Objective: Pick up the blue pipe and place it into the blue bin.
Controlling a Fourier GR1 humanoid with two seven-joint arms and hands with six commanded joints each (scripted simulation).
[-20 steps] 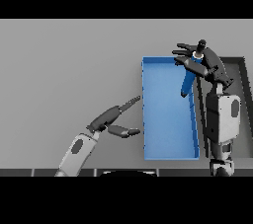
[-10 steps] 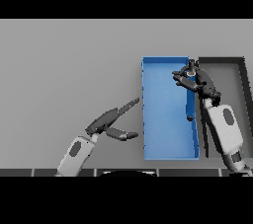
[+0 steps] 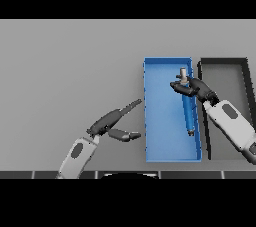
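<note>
the right hand (image 3: 196, 88) grips the blue pipe (image 3: 188, 112) near its top, inside the blue bin (image 3: 160, 121); the left hand (image 3: 114, 124) hovers open over the desk (image 3: 70, 71).

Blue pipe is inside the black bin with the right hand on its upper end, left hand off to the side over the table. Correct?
Not quite: the head view shows the blue pipe lying in the blue bin, not the black bin to its right. The rest holds: the right hand is at the pipe's upper end, and the left hand is off to the side over the table.
</note>
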